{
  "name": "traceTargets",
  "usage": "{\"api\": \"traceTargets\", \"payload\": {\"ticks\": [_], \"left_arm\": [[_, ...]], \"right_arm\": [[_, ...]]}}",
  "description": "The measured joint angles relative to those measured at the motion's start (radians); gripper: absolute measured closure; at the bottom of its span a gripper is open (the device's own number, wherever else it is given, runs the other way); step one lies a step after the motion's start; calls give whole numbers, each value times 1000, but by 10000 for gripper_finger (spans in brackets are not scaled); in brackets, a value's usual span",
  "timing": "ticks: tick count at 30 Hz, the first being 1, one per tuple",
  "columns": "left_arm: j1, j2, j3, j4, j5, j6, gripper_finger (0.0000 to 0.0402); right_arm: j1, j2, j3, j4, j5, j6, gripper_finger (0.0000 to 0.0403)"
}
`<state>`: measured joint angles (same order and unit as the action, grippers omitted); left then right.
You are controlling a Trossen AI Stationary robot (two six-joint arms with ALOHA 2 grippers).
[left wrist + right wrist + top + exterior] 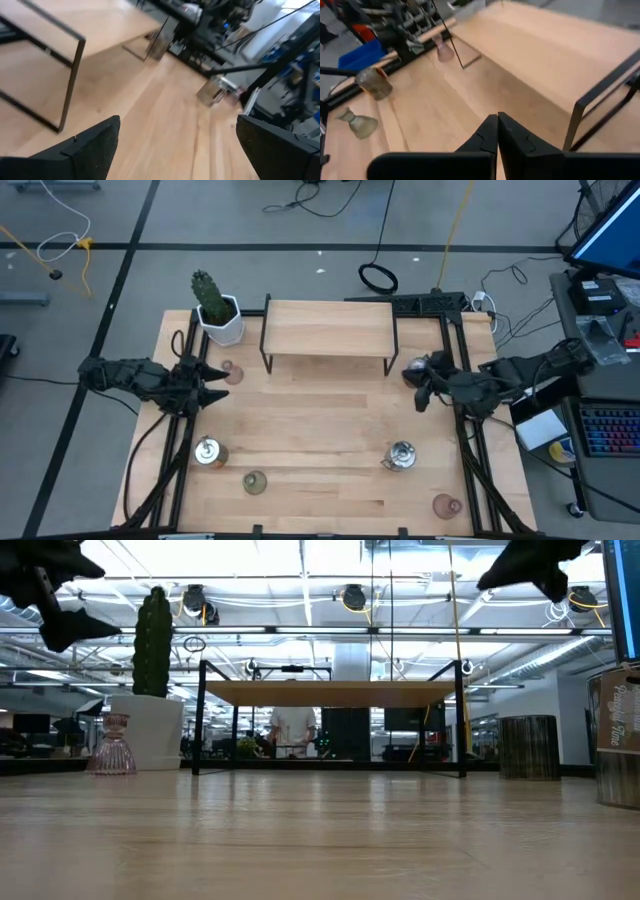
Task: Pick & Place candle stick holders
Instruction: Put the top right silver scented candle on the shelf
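The bench (310, 430) is pale planked wood with a smooth, faintly satin face. The small shelf (328, 330) has the same light wood on top, carried on thin matt black metal legs. Two squat holders (402, 456) (207, 451) look like polished silvery metal, catching the light. The pink holder (111, 744) is ribbed translucent glass. The cactus pot (222, 322) is smooth, matt white.

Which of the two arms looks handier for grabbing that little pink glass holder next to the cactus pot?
The left, I'd judge. The left gripper hangs open right beside the small translucent pink glass candle holder near the white-potted green cactus. The right gripper is shut, across the wooden table.
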<state>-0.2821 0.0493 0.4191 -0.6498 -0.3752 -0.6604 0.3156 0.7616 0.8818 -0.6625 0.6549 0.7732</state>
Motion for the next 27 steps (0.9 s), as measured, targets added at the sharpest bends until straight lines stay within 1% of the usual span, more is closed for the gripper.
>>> {"api": "traceTargets", "payload": {"ticks": [6, 10, 16, 18, 22, 27], "left_arm": [[0, 57, 1, -45, 1, -30, 7], [0, 68, 1, -43, 9, -28, 7], [0, 68, 1, -42, 9, -7, 7], [0, 68, 1, -42, 9, -9, 7], [0, 68, 1, -37, 9, -23, 7], [0, 68, 1, -35, 9, -23, 7]], "right_arm": [[-120, 45, 0, -69, -164, 54, 402], [-206, 85, 47, -200, -240, 58, 402], [-321, 201, 185, -521, -275, 73, 402], [-355, 237, 216, -605, -310, 80, 403], [-415, 274, 225, -675, -365, 79, 403], [-482, 280, 224, -729, -370, 81, 399]]}}
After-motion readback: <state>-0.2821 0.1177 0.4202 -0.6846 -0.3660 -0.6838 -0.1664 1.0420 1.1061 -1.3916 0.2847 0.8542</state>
